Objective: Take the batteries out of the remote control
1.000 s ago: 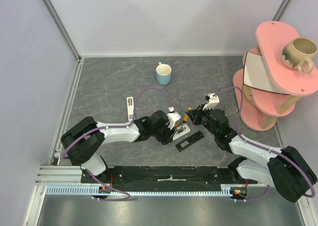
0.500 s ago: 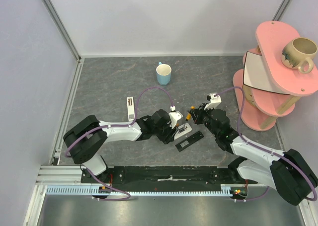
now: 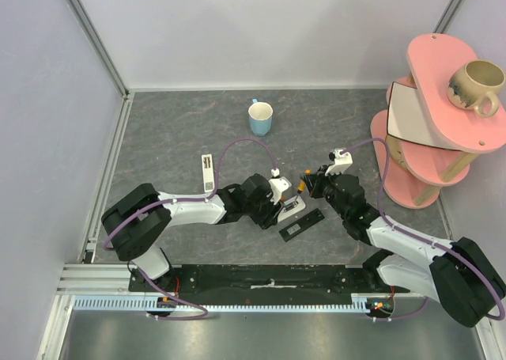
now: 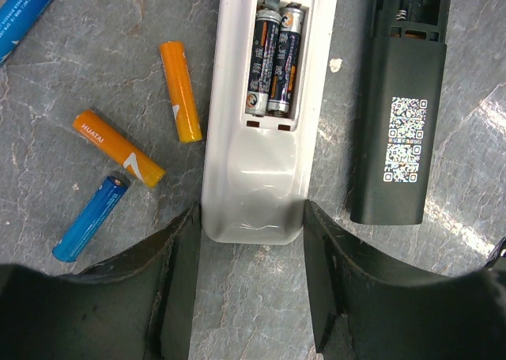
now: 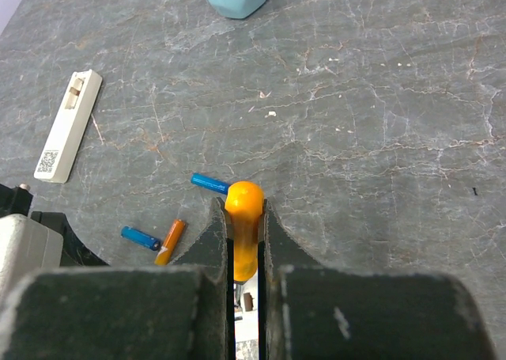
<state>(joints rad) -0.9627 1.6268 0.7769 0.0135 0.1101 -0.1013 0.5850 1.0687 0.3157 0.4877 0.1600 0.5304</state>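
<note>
Underneath me lies a grey marbled table (image 3: 174,130), boxed in by pale lilac walls (image 3: 261,28). Near the far wall stands a blue mug (image 3: 260,118); I cannot see inside it. At the right, a pink shelf (image 3: 411,182) carries a beige mug (image 3: 474,85) on its top tier. A white strip (image 5: 67,126) lies well apart to the left.

My left gripper (image 4: 251,225) has its jaws pressed against both sides of the white remote (image 4: 257,186). Its bay (image 4: 273,59) is open, with two dark cells (image 4: 277,55) side by side in it. Just beside it lies a black remote (image 4: 399,115).

My right gripper (image 5: 243,225) is nearly closed, pinching an orange-handled tool (image 5: 243,198) whose rounded end pokes past my fingertips.

Four batteries lie loose on the table beside the white remote: a plain orange cell (image 4: 180,91), a second orange cell (image 4: 118,148), a near blue cell (image 4: 91,217) and a far blue cell (image 4: 24,8).

The second orange cell reads HUATAI. The far blue cell's white print is unreadable. The black remote bears a QR label (image 4: 402,150), and the white strip has a QR code too.
</note>
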